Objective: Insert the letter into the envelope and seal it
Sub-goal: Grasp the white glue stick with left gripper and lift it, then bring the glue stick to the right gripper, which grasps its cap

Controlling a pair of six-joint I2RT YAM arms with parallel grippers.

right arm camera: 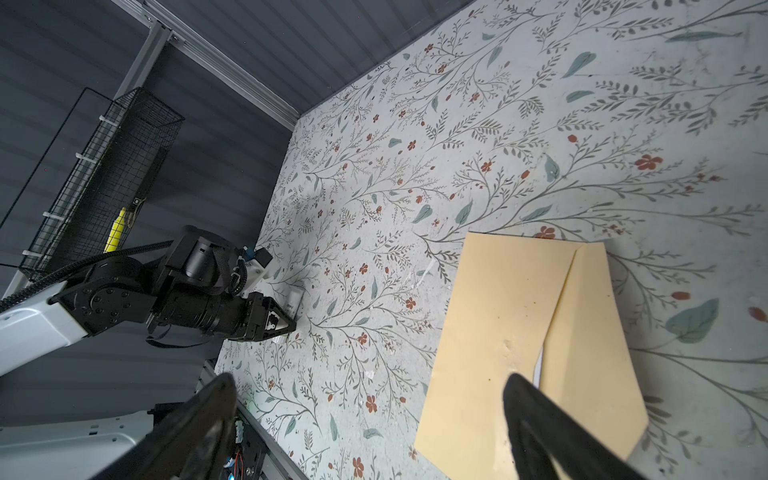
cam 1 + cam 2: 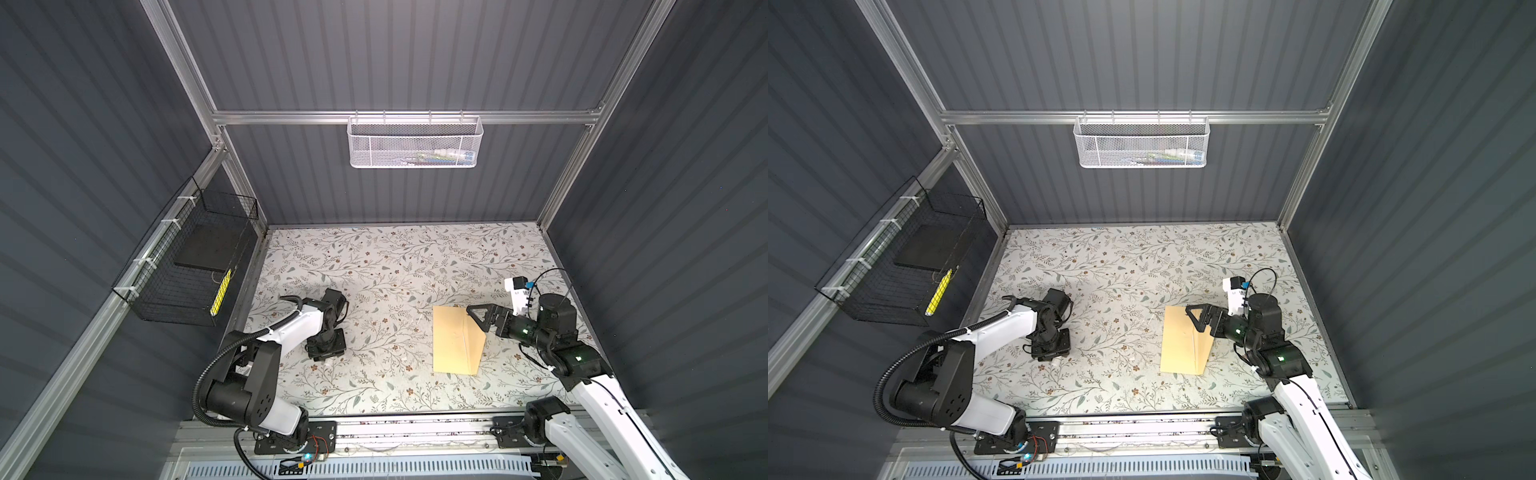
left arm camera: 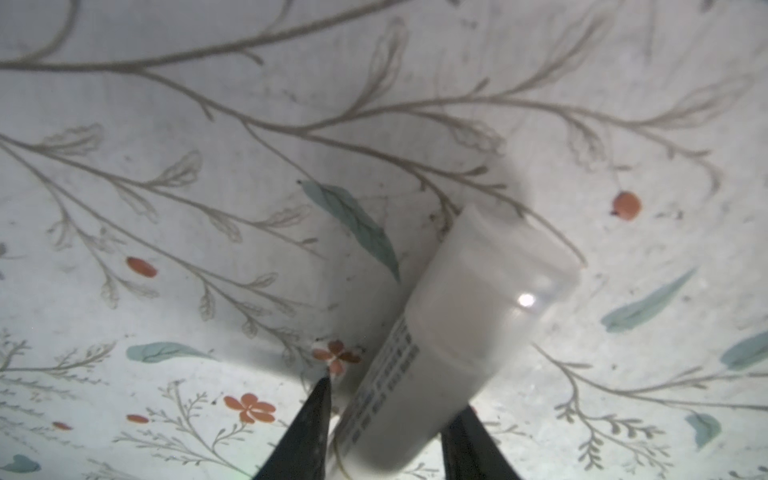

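On a floral surface (image 2: pixel 374 270) a tan envelope (image 2: pixel 453 340) lies, its flap (image 1: pixel 590 332) loose and unsealed, the right gripper (image 2: pixel 477 319) hovering above it, fingers spread wide and empty. Well apart, the fingers of the left gripper (image 3: pixel 397 395) flank a white glue stick (image 3: pixel 478 316); whether they grip it I cannot tell. A white sliver, likely the letter (image 1: pixel 537 368), shows inside the envelope, so only gluing and sealing seem left; the stick's print (image 3: pixel 390 374) is unreadable.

I log: tan envelope (image 2: pixel 451 340), flat, 3 o'clock of table (image 2: pixel 374 270) centre, flap (image 1: pixel 590 332) ajar; white letter (image 1: pixel 538 366) sliver under flap.
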